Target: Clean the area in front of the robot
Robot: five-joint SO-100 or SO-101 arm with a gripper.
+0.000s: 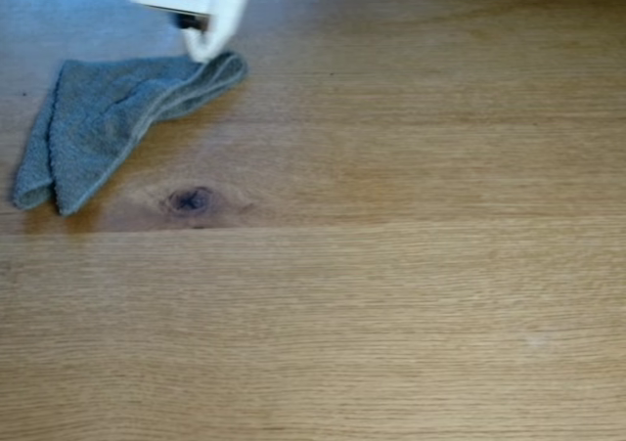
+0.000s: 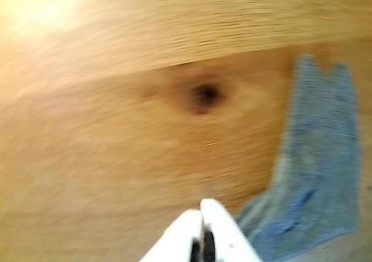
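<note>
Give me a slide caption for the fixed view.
White hand touching a folded grey cloth on the oak tabletop.

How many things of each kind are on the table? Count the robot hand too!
Grey cloth: 1
White robot hand: 1
Dark knot in the wooden table: 1
Total: 3
</note>
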